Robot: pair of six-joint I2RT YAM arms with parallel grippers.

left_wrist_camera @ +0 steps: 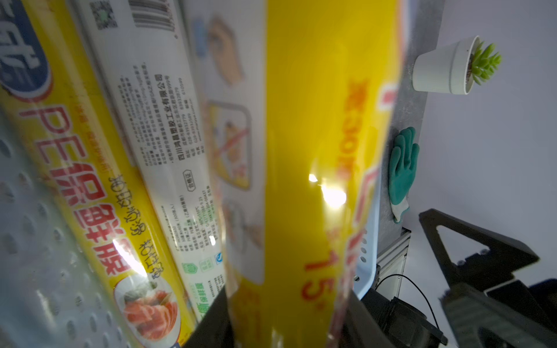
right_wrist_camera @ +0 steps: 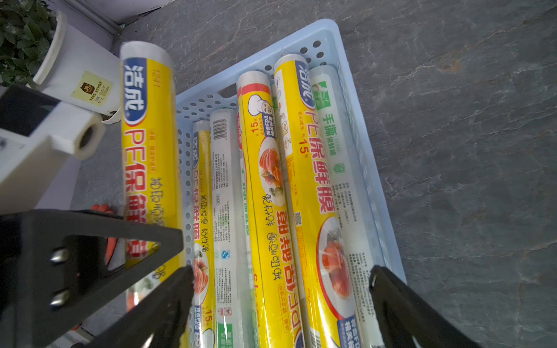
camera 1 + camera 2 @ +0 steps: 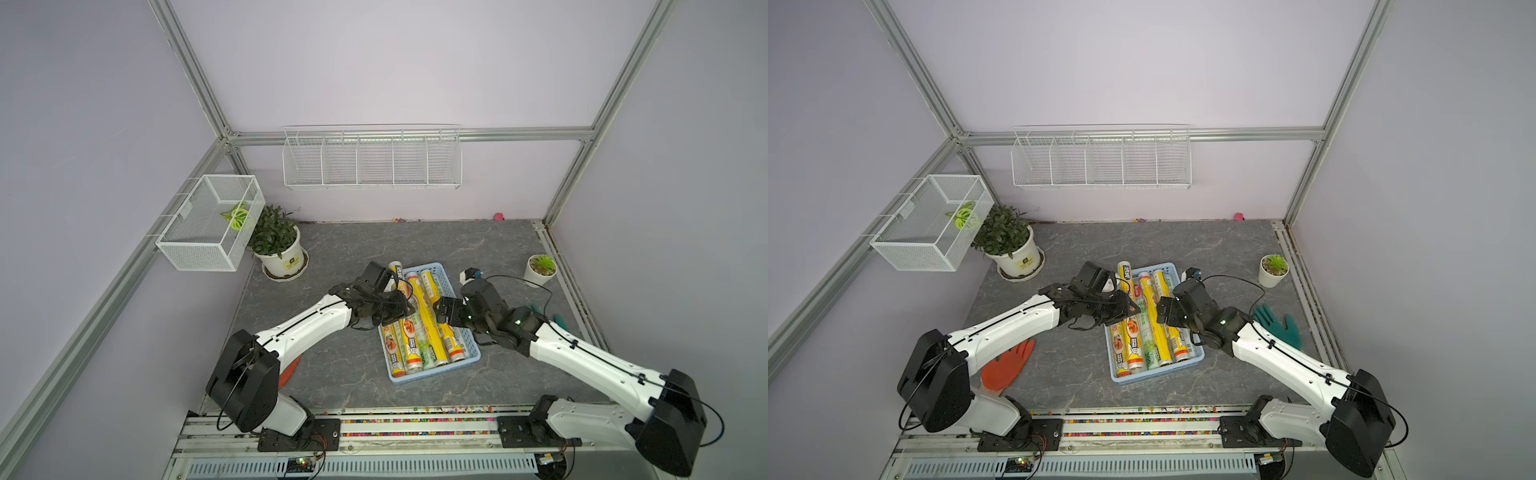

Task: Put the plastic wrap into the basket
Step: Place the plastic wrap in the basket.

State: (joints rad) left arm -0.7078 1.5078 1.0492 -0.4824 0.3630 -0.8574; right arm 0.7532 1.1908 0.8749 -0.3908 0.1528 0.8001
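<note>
Right wrist view: one yellow plastic wrap roll (image 2: 147, 156) hangs slanted over the side wall of the light-blue basket (image 2: 328, 33). Its far end pokes out past the rim. The left gripper (image 3: 1127, 309) squeezes it tight, probably to lay it inside. More rolls (image 2: 271, 180) lie side by side in the basket. The right gripper (image 2: 278, 280) hovers above them, spread wide and empty. Labels say "PE", "15" and 洁成. One pale roll (image 2: 331, 135) says 手撕 in green.
</note>
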